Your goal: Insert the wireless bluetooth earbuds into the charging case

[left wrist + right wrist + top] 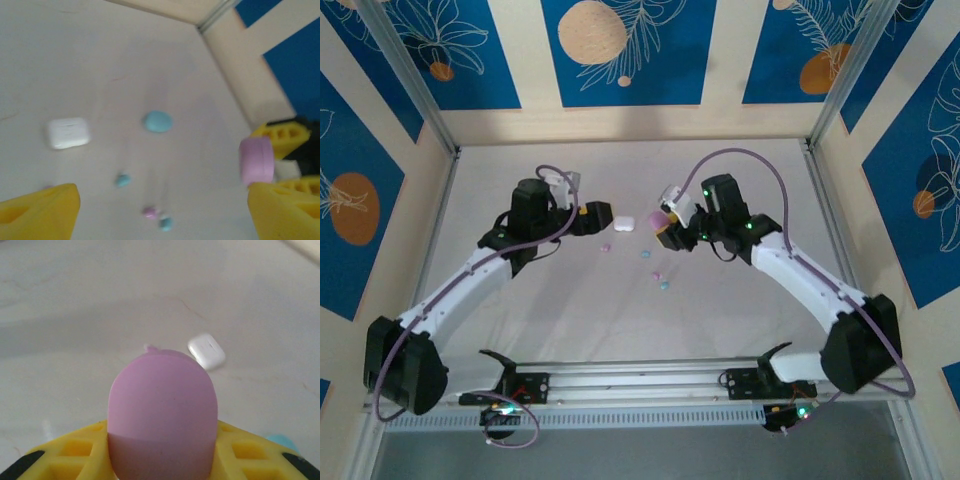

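Near spread left pincer (588, 216) and right pincer (667, 222), tight on pink case (162, 410), loose earbuds (123, 179).

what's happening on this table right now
The right gripper is clamped on a pink charging case, held up off the table. The left gripper is open and empty, close to a white case. A light blue case and a few tiny pink and blue earbuds lie loose on the surface.

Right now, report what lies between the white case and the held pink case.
The light blue case rests on the table roughly midway between the white case and the pink case in the right gripper; the left wrist view shows it.
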